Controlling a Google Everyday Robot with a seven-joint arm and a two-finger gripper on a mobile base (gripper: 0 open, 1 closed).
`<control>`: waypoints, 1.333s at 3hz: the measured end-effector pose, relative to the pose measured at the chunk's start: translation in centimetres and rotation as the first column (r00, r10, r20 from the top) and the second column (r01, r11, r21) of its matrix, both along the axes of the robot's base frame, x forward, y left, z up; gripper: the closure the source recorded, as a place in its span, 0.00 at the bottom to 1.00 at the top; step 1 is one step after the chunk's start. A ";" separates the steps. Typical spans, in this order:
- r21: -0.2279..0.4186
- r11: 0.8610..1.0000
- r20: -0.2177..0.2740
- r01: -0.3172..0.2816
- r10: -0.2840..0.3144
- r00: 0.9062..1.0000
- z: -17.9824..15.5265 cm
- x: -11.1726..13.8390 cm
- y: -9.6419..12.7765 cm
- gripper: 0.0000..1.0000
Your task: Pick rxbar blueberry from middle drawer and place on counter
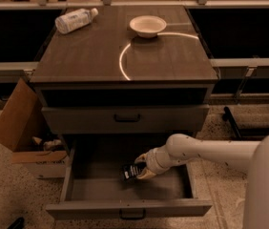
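The rxbar blueberry [130, 171], a small dark bar with pale lettering, is held just above the grey floor of the open middle drawer [101, 189]. My gripper [142, 167] reaches into the drawer from the right on a white arm. Its pale fingers [147, 175] are closed on the bar's right end. The counter [168, 56] is the wood-grain top of the cabinet above, marked with a bright curved line.
A white bowl [147, 25] and a clear plastic bottle [75, 20] lying on its side sit at the back of the counter. The drawer above [125, 118] is closed. An open cardboard box [22, 128] stands on the floor at the left.
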State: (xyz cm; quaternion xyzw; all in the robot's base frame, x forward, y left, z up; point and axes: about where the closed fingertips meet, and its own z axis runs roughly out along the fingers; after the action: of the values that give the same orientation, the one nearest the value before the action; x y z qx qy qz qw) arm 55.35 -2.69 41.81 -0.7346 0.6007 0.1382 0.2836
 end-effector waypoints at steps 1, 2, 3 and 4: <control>0.055 0.998 0.048 0.005 -0.007 0.999 4.6 -1.0 -3.6 1.00; 0.055 0.998 0.048 0.004 -0.007 0.999 4.6 -1.0 -3.5 1.00; 0.070 0.998 0.066 -0.009 0.004 0.998 5.9 -1.3 -3.8 1.00; 0.110 0.993 0.124 -0.034 0.020 0.992 10.7 -2.7 -5.0 1.00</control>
State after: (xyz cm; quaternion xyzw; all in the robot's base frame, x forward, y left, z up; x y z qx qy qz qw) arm 52.60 -7.65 52.49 -0.7327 0.5633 0.1301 0.3590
